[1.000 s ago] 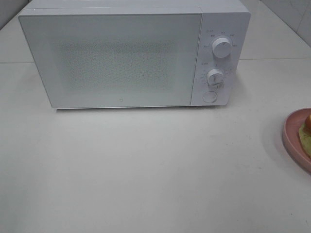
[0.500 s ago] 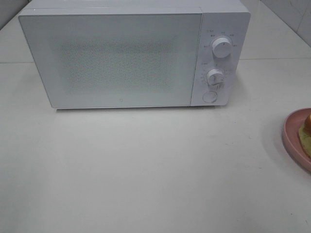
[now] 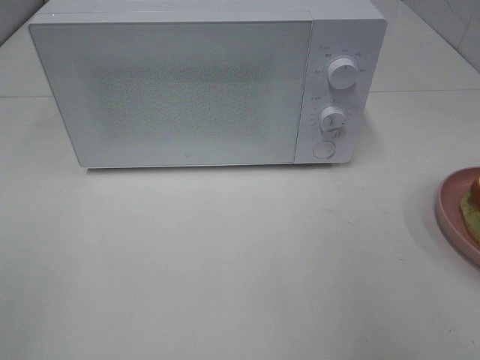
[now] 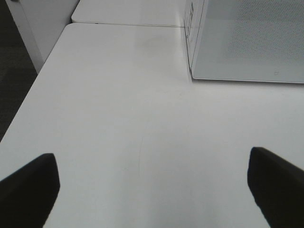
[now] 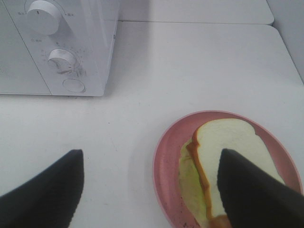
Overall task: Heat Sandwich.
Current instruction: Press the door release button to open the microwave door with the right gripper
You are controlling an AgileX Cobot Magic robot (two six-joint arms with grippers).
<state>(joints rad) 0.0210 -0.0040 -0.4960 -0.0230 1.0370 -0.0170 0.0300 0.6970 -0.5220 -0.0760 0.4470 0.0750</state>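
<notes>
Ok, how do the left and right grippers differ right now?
The left gripper hangs over the table beside the microwave; the right gripper hangs by the pink plate and sandwich. The left gripper's jaws look wider apart than the right gripper's. Both are open, holding nothing.

Sandwich (image 5: 232, 142) partly behind right fingers (image 5: 259, 194); plate (image 3: 448, 217) cut by edge.

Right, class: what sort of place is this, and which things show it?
Probably a kitchen-style test bench: a white microwave with its door shut, a sandwich on a pink plate, on a plain white table.
</notes>
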